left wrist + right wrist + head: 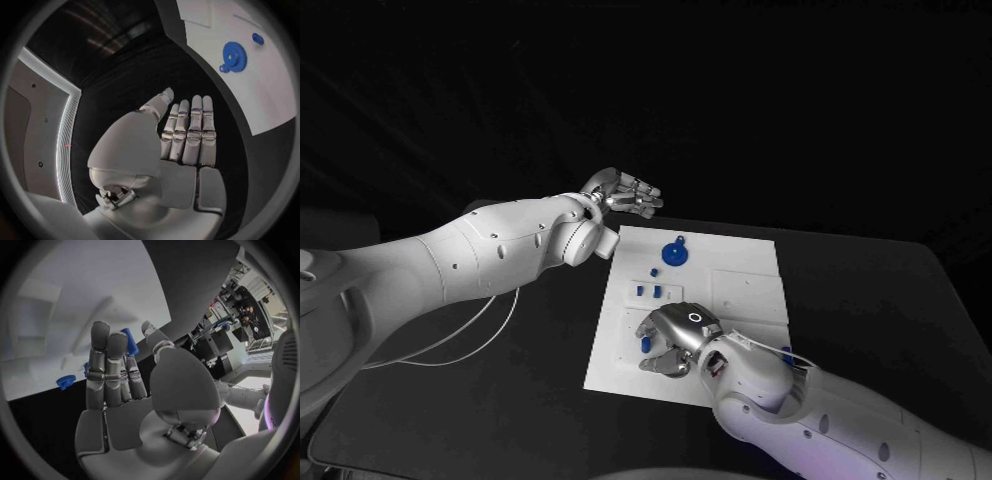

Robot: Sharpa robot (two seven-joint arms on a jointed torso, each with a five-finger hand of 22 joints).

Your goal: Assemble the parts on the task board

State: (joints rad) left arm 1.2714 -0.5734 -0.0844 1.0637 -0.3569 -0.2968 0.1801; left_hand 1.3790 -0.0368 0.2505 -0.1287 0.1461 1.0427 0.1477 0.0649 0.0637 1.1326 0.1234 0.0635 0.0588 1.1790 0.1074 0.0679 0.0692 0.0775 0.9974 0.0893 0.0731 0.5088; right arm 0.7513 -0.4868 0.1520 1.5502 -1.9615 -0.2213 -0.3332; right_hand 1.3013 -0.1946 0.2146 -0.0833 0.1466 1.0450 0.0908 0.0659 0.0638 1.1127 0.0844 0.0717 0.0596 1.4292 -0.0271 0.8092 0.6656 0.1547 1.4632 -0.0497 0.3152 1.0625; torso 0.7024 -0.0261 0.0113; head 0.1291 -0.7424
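Note:
The white task board (733,290) lies in the middle of the black table. A blue gear (675,254) sits near its far left edge, with small blue parts (648,290) just nearer; the gear (235,55) also shows in the left wrist view. My right hand (678,340) hovers low over the board's near left area with a small blue part (129,340) in view between thumb and a finger; that part (649,345) peeks out beside the hand. My left hand (625,192) hangs past the board's far left corner, its fingers (187,132) straight and holding nothing.
Another small blue part (788,354) lies at the board's near right edge, close to my right forearm. A thin white cable (473,335) runs over the table on the left, under my left arm. Bare black table surrounds the board.

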